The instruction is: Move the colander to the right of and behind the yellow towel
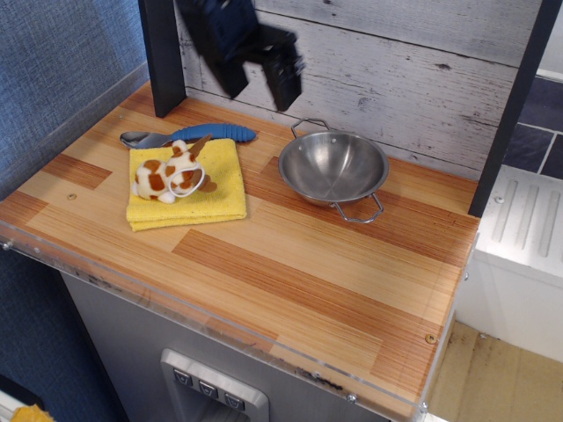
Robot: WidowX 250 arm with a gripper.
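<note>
Colander (334, 166) sits upright right of the yellow towel (187, 185) and slightly behind it, below-right of my raised gripper (264, 75), whose jaws look parted, holding nothing.

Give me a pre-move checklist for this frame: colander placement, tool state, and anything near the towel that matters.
1. Colander sits flat on the counter, nothing touching it: ok.
2. Colander is right of the yellow towel, apart from it: ok.
3. Colander is behind the towel: partly; its centre lies only slightly farther back.
4. Tool is raised above the counter, holding nothing: ok.
5. Tool open or shut: open.
6. Plush toy rests on the towel, blue-handled spoon behind it, both away from the colander: ok.
</note>
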